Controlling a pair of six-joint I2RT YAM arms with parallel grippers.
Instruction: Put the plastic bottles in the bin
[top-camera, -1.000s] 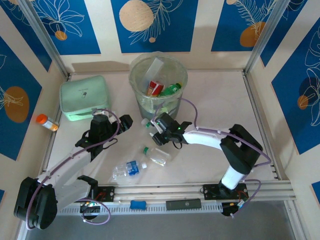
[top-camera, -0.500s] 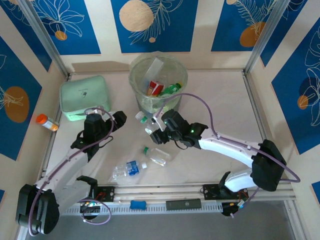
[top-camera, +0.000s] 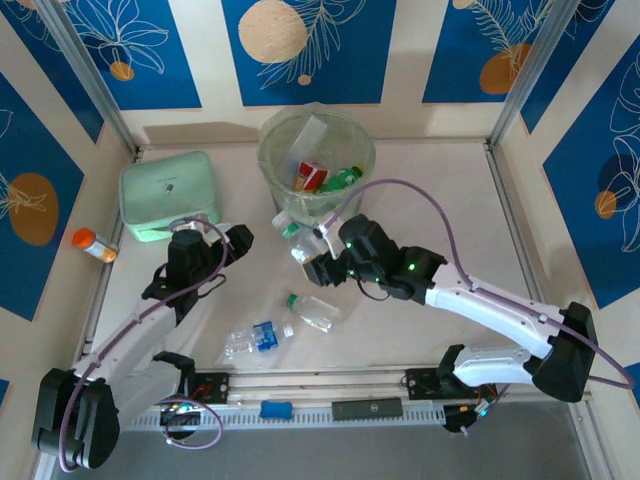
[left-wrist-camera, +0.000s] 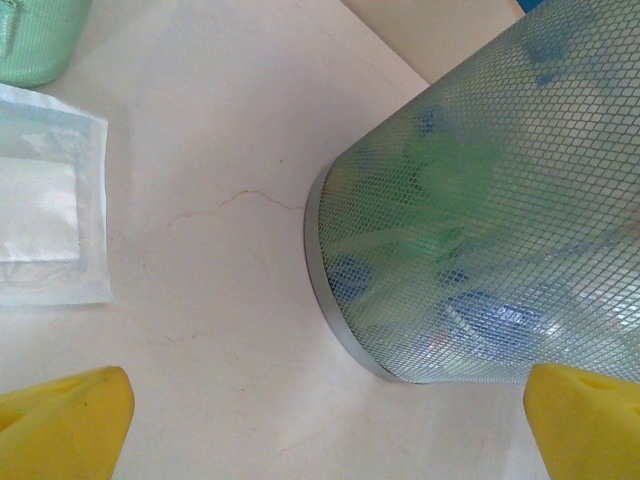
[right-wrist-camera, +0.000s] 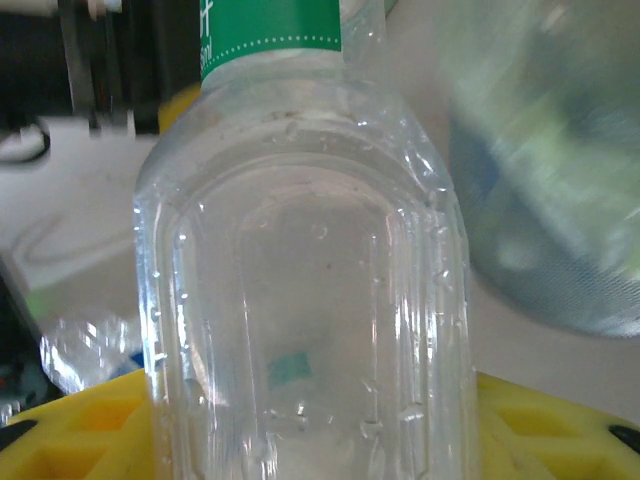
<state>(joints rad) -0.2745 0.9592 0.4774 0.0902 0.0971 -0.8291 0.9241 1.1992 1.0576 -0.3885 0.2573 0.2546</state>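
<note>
We find the clear bottle (top-camera: 295, 240) pinched in the right gripper (top-camera: 312, 258), cap pointing far-left, just outside the bin (top-camera: 268, 150) at its near wall, so the mouth lies farther on; the left gripper (left-wrist-camera: 320, 420), spread and empty, stands aside

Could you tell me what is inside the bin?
A red carton and a green bottle lie on top inside the bin. Anything beneath them is covered.

The tabletop's (top-camera: 450, 200) far-right corner lies open. The bin (top-camera: 317, 165) blocks the far edge's middle, a mint case (top-camera: 170, 195) the far-left corner; two loose bottles (top-camera: 315, 310) lie toward the near edge.
</note>
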